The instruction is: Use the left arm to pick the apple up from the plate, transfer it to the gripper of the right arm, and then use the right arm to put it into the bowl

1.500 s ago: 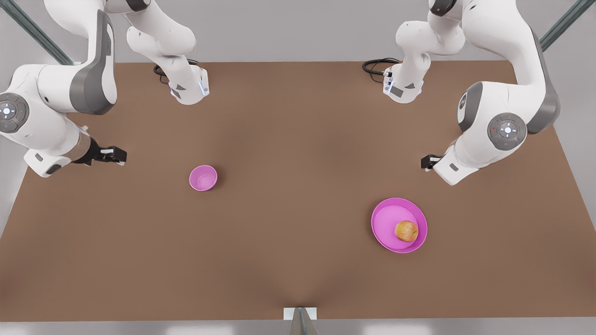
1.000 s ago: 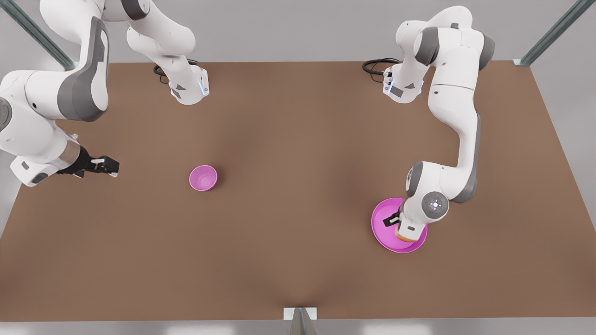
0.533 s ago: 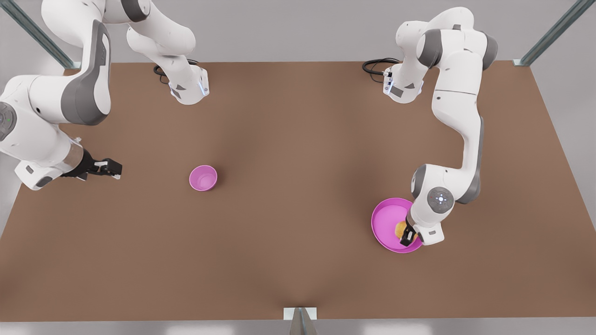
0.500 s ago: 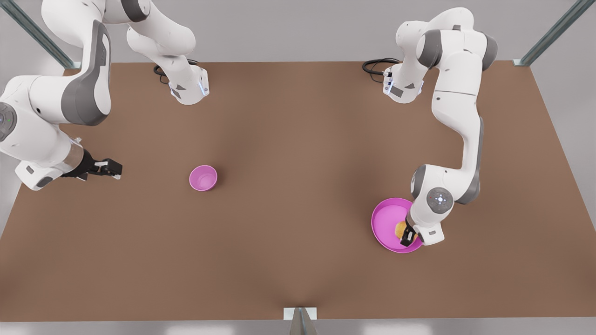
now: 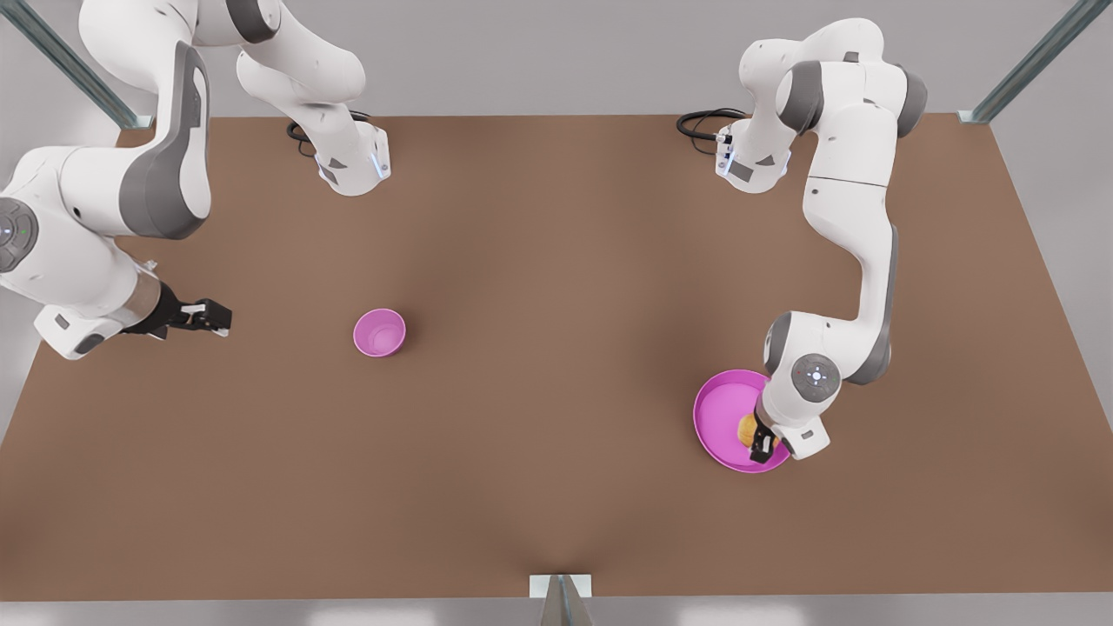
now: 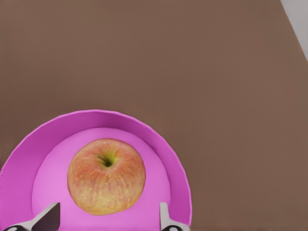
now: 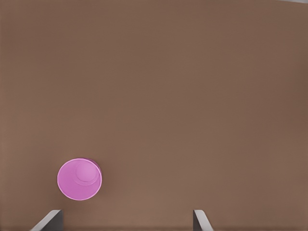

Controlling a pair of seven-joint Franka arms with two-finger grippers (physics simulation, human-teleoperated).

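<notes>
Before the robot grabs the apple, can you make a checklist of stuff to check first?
1. Apple sits on the plate: ok, stem up, inside the rim.
2. Left gripper is lined up over the apple: ok, one finger shows on each side of it in the left wrist view.
3. Left gripper is open wide enough: ok, the fingertips stand wider apart than the apple, not touching it.
4. Gripper is low enough to close: cannot tell.
5. Right gripper is ready for the handover: ok, open, waiting above the table at the front view's left.
6. Bowl is upright and empty: ok.
</notes>
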